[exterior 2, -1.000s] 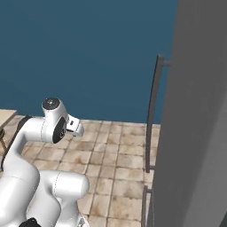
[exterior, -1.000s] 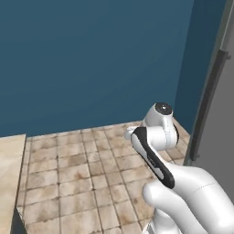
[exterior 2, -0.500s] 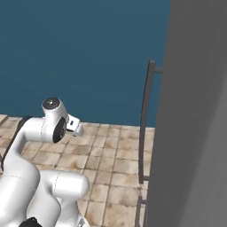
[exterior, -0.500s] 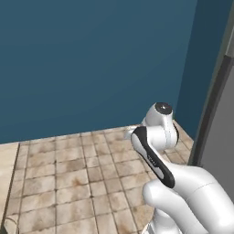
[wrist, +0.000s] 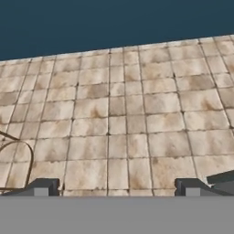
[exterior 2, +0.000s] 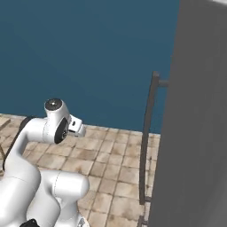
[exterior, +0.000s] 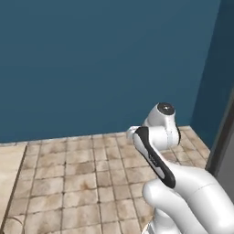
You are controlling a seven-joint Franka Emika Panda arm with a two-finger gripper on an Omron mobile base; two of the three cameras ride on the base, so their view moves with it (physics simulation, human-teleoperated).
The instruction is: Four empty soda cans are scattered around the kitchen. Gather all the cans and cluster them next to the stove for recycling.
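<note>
The soda cans and the stove are out of view. In the hand view my gripper (wrist: 116, 188) is open, its two dark fingertips (wrist: 42, 187) standing wide apart low in the picture, with nothing but bare tiled floor between them. The arm (exterior: 153, 155) is folded close above the base, with its elbow joint (exterior 2: 54, 106) up.
Tan floor tiles (exterior: 82, 183) run to a dark blue wall (exterior: 91, 64). A tall grey cabinet front (exterior 2: 195, 133) with a long vertical handle (exterior 2: 147, 142) stands close on the right. A beige counter edge (exterior: 8, 178) lies at the left, and a thin curved brown rim (wrist: 28, 155) shows low left.
The whole picture has shifted in both base views, so the camera has moved with the base; the grey front still fills about as much of the right view. The arm keeps its folded pose.
</note>
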